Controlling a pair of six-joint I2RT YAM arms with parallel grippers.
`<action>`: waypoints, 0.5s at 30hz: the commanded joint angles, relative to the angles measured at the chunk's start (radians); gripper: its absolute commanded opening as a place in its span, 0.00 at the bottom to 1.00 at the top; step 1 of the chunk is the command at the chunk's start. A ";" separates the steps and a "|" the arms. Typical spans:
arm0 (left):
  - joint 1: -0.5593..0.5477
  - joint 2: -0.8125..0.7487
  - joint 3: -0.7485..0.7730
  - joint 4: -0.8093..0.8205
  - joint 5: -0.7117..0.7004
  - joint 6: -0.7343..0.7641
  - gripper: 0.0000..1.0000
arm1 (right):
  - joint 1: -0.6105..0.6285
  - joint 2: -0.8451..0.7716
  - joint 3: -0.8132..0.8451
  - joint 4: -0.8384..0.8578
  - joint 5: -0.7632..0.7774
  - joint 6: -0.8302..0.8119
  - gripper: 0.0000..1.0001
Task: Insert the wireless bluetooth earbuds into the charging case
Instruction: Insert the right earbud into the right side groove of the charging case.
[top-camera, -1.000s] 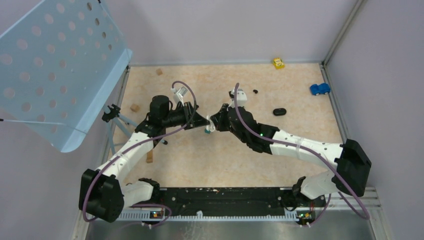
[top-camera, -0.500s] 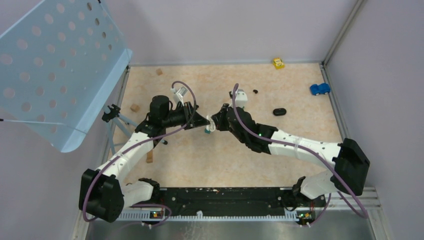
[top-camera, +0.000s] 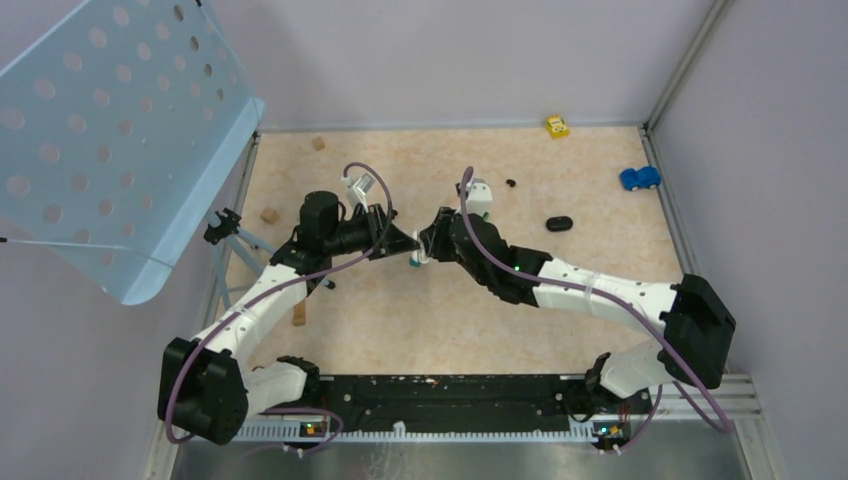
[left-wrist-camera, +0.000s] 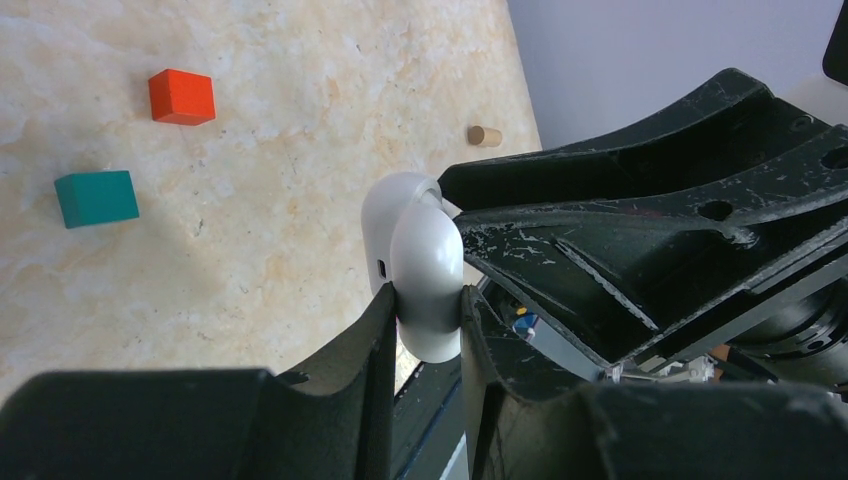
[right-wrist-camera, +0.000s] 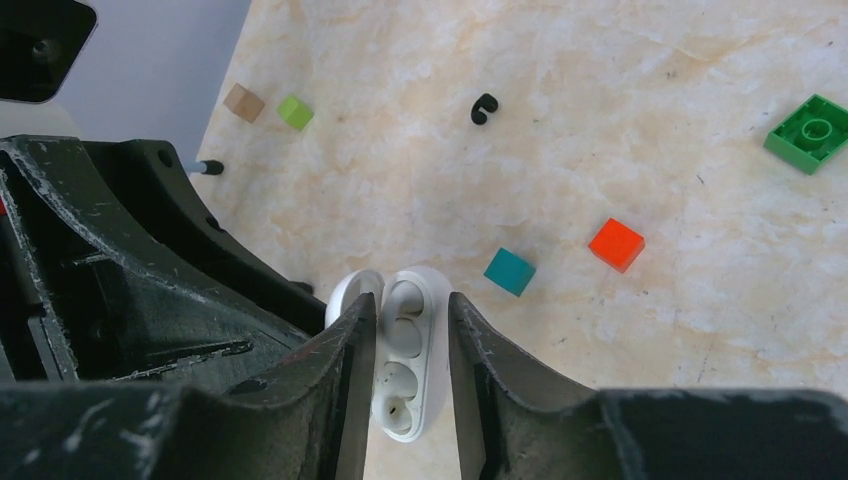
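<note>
The white charging case (left-wrist-camera: 425, 250) is pinched at its lower body between the fingers of my left gripper (left-wrist-camera: 428, 300), held above the table with its lid open. In the right wrview its open face (right-wrist-camera: 405, 360) shows two white wells; I cannot tell whether a bud sits in them. My right gripper (right-wrist-camera: 412, 300) is open and straddles the case, with a gap on its right side. Both grippers meet at mid table (top-camera: 422, 245). One black earbud (right-wrist-camera: 483, 108) lies on the table beyond them, also in the top view (top-camera: 511, 183). No white earbuds are clearly in view.
A black oval case (top-camera: 559, 223) lies to the right. A teal cube (right-wrist-camera: 510, 271), red cube (right-wrist-camera: 616, 245), green brick (right-wrist-camera: 812, 132), lime cube (right-wrist-camera: 294, 111) and tan cube (right-wrist-camera: 243, 102) lie scattered. Toy cars (top-camera: 639, 178) (top-camera: 556, 126) sit far right. A blue perforated panel (top-camera: 110, 130) stands at the left.
My right gripper has opened slightly around the case. My left arm and the case have stayed in place.
</note>
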 joint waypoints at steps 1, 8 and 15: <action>-0.002 -0.026 -0.008 0.048 0.013 -0.003 0.06 | 0.006 -0.004 0.055 0.012 0.006 -0.007 0.36; -0.002 -0.025 -0.013 0.045 0.011 -0.003 0.06 | 0.005 -0.012 0.058 0.019 -0.009 -0.005 0.46; -0.002 -0.021 -0.017 0.043 0.013 0.000 0.06 | 0.006 -0.062 0.075 0.005 0.018 -0.026 0.47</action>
